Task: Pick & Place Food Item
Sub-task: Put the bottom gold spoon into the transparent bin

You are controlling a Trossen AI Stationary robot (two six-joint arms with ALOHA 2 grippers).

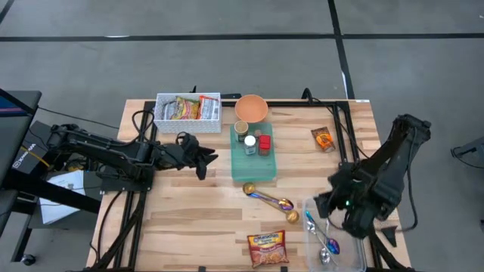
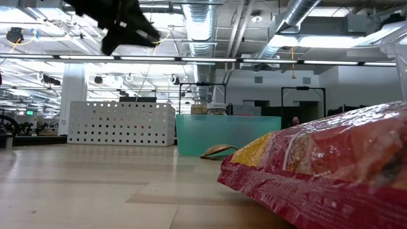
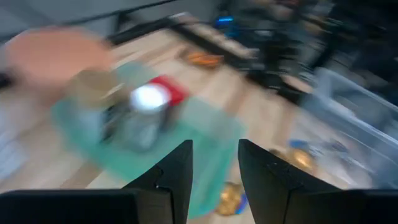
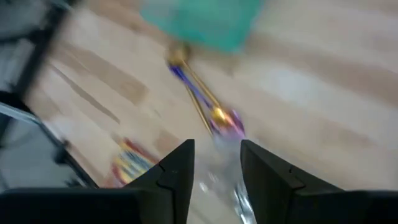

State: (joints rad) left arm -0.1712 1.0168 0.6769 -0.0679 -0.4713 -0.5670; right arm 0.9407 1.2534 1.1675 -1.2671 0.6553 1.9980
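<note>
Your right gripper [image 1: 327, 202] hangs over the table's right side with its 2 dark fingers [image 4: 180, 168] set a narrow gap apart and nothing between them; the right wrist view shows only bare wood and cutlery through that gap. Just beside it lies a clear tray [image 1: 355, 253] holding spoons, and a gold spoon [image 1: 268, 198] rests on the wood between the gripper and the green mat [image 1: 253, 162]. The food item nearest this tool is, I judge, the orange snack packet [image 1: 268, 248] at the table's near edge, lying flat, down and toward the centre from the gripper, with its long axis running across the table. A smaller orange packet [image 1: 323, 138] lies farther up the right side, well apart from it. Your left gripper [image 1: 206, 159] hovers just beside the mat's left edge, its fingers likewise a little apart and empty, with the jars [image 1: 249, 142] and the orange bowl [image 1: 251, 108] ahead of it, and the white basket [image 1: 187, 108] of packets behind. For the near packet, your right arm is the closer 1; the left would reach over bare wood, in front of the mat.
</note>
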